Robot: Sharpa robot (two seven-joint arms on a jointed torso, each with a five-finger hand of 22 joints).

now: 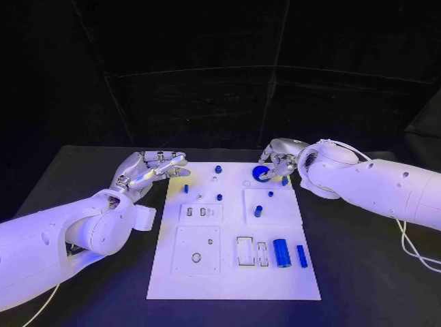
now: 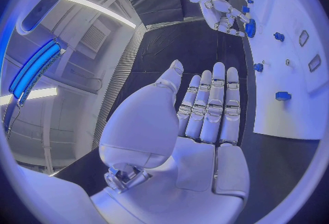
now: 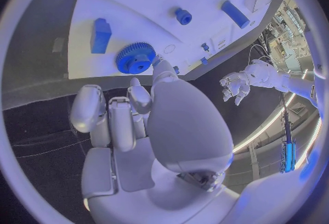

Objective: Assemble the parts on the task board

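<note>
The right robot hand (image 1: 277, 161) hangs over the far right corner of the task board (image 1: 234, 279), its fingers curled down around a blue gear (image 1: 262, 173). In the right wrist view the fingertips (image 3: 159, 63) touch the gear's (image 3: 136, 57) toothed rim while it lies flat on the board — whether it is truly pinched or only touched I cannot tell.

The left robot hand (image 1: 151, 167) hovers off the board's far left corner, above the black table (image 1: 358, 272); its fingers (image 2: 213, 103) are stretched out straight and side by side, holding nothing.

The white board lies in the middle of the table, long side running from the near edge to the far edge. Near its far edge, small blue pegs (image 1: 218, 169) stand upright, one just beside the gear. Toward the middle, a short blue block (image 1: 257, 211) stands on a raised square. At the near right part, a blue cylinder (image 1: 281, 253) and a thinner blue bar (image 1: 302, 255) lie side by side, next to an open rectangular slot (image 1: 245, 251). On the near left, a square plate with an oval hole (image 1: 197, 257) sits flat.
</note>
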